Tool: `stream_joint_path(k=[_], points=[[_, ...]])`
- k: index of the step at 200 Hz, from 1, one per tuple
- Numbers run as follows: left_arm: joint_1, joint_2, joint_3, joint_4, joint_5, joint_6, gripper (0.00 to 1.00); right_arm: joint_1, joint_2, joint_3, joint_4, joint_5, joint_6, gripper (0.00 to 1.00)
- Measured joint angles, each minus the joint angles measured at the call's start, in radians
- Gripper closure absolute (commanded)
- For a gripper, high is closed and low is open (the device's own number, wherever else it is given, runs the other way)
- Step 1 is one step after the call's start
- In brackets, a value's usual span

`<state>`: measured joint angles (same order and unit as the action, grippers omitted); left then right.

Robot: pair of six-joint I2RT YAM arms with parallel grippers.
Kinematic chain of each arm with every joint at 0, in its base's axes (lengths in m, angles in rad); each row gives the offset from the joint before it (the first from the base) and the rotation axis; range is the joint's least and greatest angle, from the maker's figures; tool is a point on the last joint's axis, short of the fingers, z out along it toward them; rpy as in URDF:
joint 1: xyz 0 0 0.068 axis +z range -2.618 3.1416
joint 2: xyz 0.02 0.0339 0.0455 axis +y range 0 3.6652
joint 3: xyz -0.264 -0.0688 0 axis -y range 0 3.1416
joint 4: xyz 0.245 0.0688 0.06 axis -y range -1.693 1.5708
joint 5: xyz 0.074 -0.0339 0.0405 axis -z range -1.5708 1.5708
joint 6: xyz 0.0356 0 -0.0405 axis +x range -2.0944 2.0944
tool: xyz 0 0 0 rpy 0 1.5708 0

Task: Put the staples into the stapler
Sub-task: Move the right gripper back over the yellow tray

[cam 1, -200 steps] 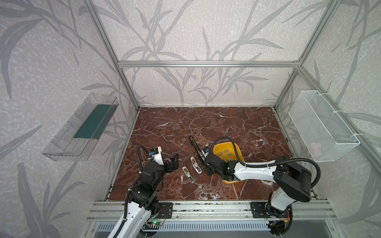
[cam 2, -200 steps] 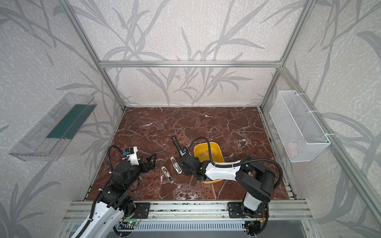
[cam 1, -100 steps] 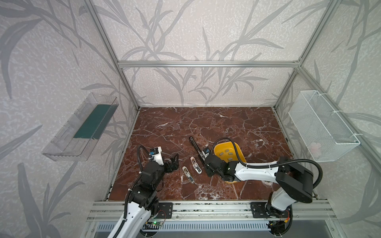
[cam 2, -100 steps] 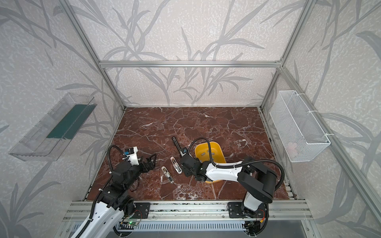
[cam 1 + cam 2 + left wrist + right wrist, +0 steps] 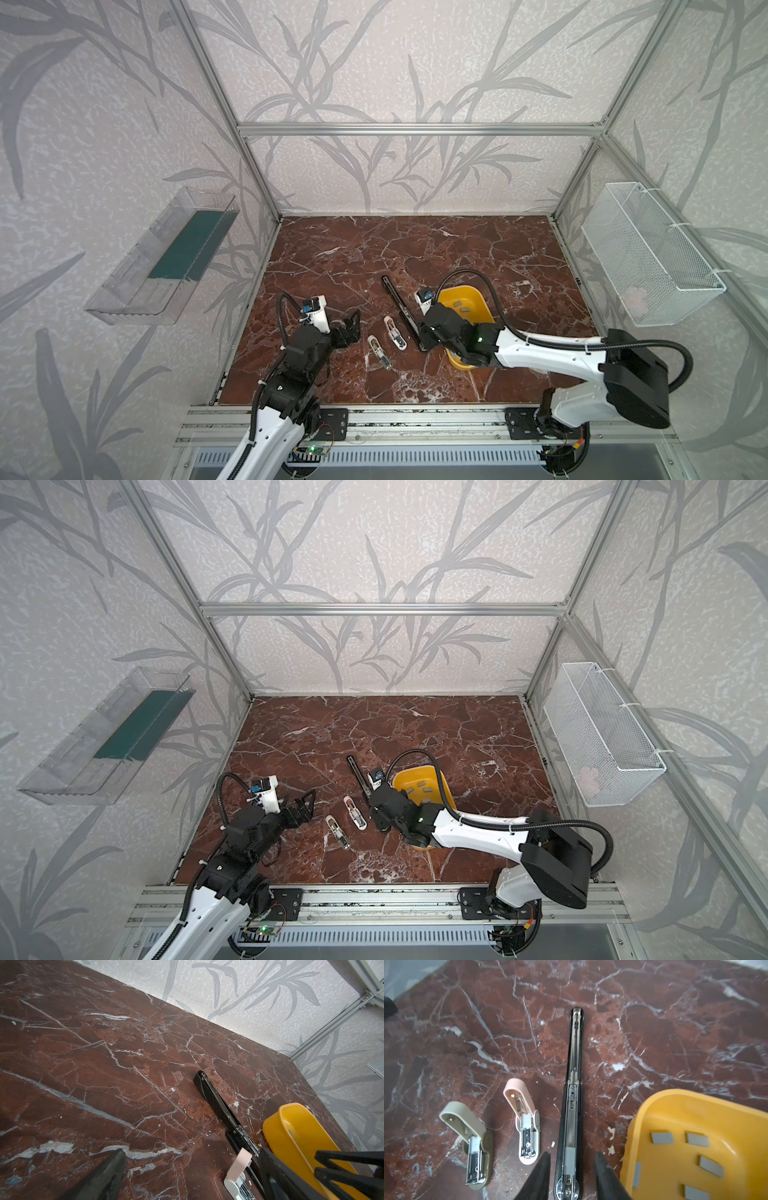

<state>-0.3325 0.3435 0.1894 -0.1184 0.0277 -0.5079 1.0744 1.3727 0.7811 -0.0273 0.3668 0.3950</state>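
On the marble table [image 5: 415, 249]: yellow tray [image 5: 484, 305] just beside a long black stapler [image 5: 572, 1088], folded out flat. Over one end of it, right end effector [image 5: 572, 1155], fingers apart either side of the rail, clamped on nothing. Left end effector [image 5: 190, 1155] spread wide, empty. Beside the black one, pink stapler [image 5: 527, 1126] and olive stapler [image 5: 475, 1147], both hinged open; whether loaded, cannot tell. One grey strip [image 5: 569, 1160] lying in the black rail; spare staples [image 5: 662, 1138] loose in the tray. Judged partway: strip placed, stapler not yet closed.

The jaws of the right gripper [image 5: 572, 1155] stand parted astride the opened black stapler [image 5: 572, 1105], touching neither side, with a grey staple strip [image 5: 569, 1160] lying in its channel.
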Motion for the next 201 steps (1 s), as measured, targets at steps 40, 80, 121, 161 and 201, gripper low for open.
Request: stream_joint_path(k=[40, 80, 121, 161, 201], points=[[0.000, 0.000, 0.000, 0.000, -0.004, 0.000, 0.01, -0.002, -0.229, -0.087, -0.043, 0.113, 0.024, 0.01], [0.000, 0.000, 0.000, 0.000, -0.008, 0.000, 0.01, -0.047, -0.397, -0.118, -0.136, 0.171, 0.142, 0.01], [0.000, 0.006, 0.000, 0.000, -0.012, 0.000, 0.01, -0.158, -0.466, -0.145, -0.189, 0.123, 0.127, 0.01], [0.000, 0.041, 0.000, 0.006, -0.023, 0.000, 0.01, -0.263, -0.387, -0.150, -0.276, 0.103, 0.169, 0.21], [-0.001, 0.084, 0.000, 0.022, -0.035, 0.000, 0.01, -0.264, -0.301, -0.161, -0.275, 0.058, 0.185, 0.28]])
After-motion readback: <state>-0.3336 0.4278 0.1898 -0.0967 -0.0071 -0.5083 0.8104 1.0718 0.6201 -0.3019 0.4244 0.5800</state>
